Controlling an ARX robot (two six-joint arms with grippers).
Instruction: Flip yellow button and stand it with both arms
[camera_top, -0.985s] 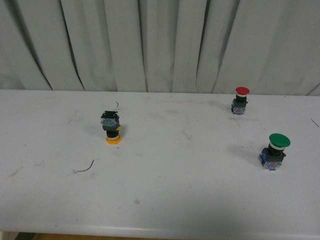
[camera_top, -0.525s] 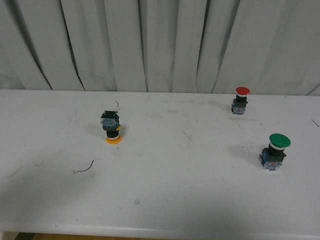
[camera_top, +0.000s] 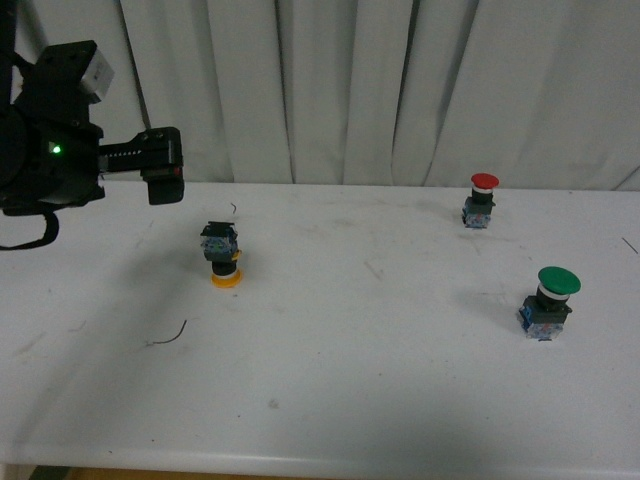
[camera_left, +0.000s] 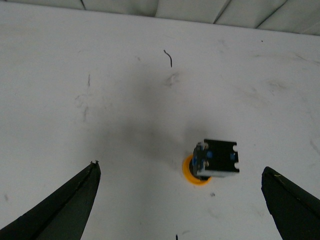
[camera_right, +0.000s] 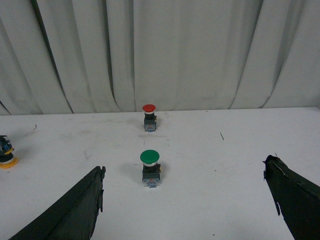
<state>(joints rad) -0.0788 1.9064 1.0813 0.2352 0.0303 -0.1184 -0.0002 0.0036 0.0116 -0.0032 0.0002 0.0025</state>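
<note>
Hovering at the upper left of the front view with fingers spread wide, your left gripper hangs above the yellow button, cap-down left of centre on the table; an off-centre pinch could topple it.

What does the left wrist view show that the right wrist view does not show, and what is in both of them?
Only the left wrist view: the open left gripper above the yellow button, seen close, with its block base up and its cap down on the table.
Only the right wrist view: the open right gripper, the red button and the green button, both upright with caps on top.
Both: the yellow button (in the right wrist view only at the picture's edge, partly cut off), the white table and the curtain.
</note>
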